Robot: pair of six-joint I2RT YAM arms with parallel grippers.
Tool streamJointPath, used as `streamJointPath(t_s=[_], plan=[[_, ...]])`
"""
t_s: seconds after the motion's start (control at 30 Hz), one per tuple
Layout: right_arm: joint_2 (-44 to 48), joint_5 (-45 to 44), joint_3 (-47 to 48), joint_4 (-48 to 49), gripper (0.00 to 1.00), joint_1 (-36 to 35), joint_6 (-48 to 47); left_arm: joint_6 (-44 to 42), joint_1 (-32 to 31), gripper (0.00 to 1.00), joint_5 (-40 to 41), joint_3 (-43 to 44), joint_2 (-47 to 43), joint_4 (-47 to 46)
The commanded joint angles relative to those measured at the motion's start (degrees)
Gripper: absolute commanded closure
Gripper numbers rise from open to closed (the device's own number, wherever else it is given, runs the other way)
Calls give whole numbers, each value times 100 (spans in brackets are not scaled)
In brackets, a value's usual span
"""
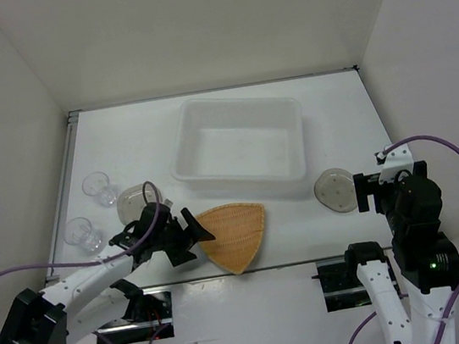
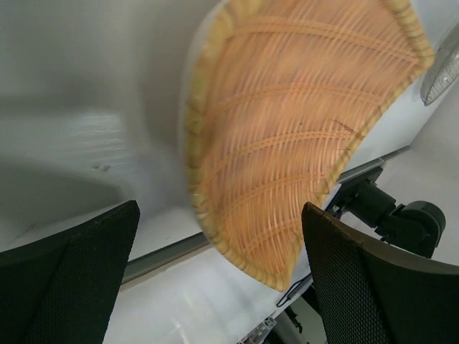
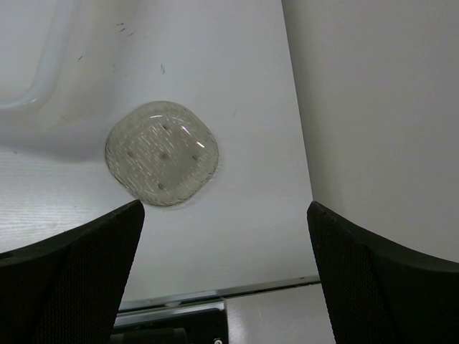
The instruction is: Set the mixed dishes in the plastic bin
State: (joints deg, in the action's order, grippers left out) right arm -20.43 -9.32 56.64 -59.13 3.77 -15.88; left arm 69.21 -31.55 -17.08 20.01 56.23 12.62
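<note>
Far glass cup (image 1: pixel 99 187): far left of the table (image 1: pixel 154 118).
Near glass cup (image 1: pixel 83 234): just nearer.
Left saucer (image 1: pixel 133 201): beside the cups, outside the bin.
Left gripper (image 1: pixel 191 236): spread open at the plate's left edge.
Orange plate (image 1: pixel 237 235): near side of the plastic bin (image 1: pixel 239 177).
Right saucer (image 1: pixel 335 190): right of the bin.
Right gripper (image 1: pixel 359 192): released, high above the table.
</note>
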Motion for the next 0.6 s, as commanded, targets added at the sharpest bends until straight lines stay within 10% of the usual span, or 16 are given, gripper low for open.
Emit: streamJointPath(t_s=[0.0,0.37,0.57], plan=[[83,-105,-30,297,2,-17,67,66,-132,0,214,266,55,-532],[188,-105,-30,297,2,-17,67,181,-492,10,267,583,1223,-1270],[188,-105,-30,297,2,-17,67,128,-545,70,319,636,1242,-1236]])
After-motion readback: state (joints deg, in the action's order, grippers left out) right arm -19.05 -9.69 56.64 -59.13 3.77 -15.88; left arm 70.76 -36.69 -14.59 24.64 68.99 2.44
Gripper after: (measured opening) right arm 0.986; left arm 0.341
